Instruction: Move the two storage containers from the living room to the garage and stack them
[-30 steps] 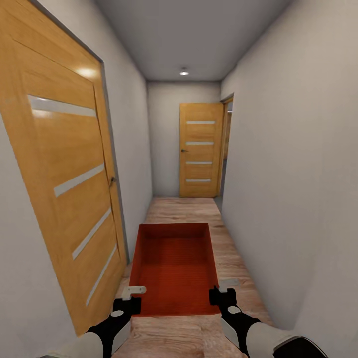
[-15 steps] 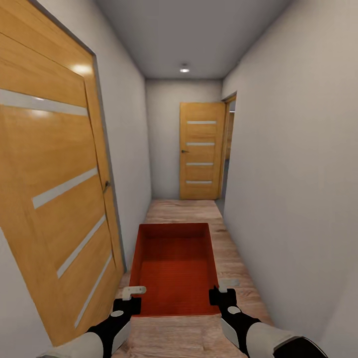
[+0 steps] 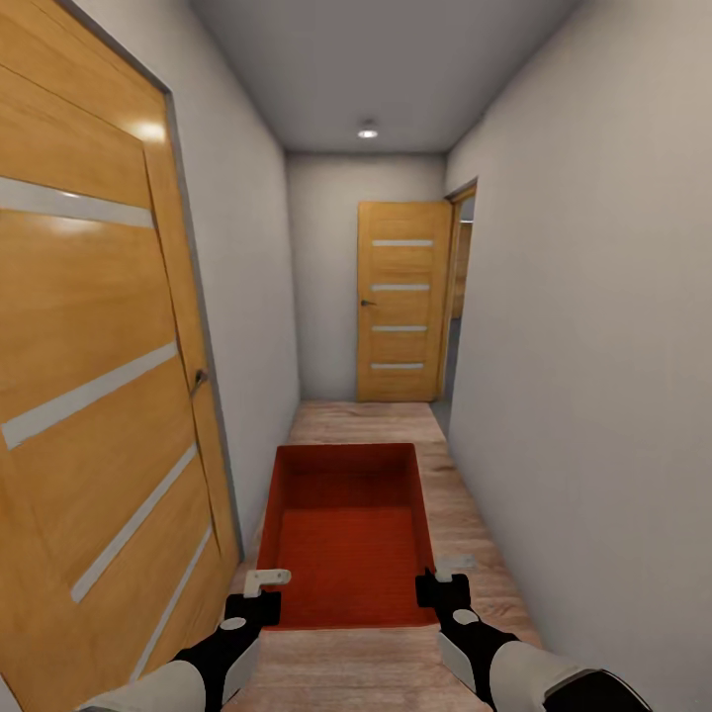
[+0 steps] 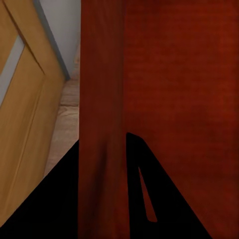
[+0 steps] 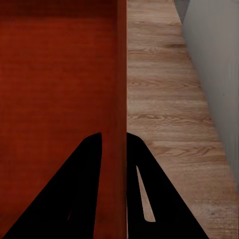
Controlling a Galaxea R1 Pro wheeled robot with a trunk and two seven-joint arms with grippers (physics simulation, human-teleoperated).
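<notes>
Mid-transit in a narrow hallway: one orange-red container (image 3: 346,534), lower centre of frame, carried above the wood floor (image 3: 366,420), left claw (image 3: 259,593) and right claw (image 3: 445,585) each pinching a side wall; garage drop and stacking still undone.

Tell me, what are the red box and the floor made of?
The storage container looks like thin matte plastic: even orange-red colour, slim walls, fine ribbing on the bottom. The floor looks like light wood planks with visible grain, though it could be laminate.
</notes>
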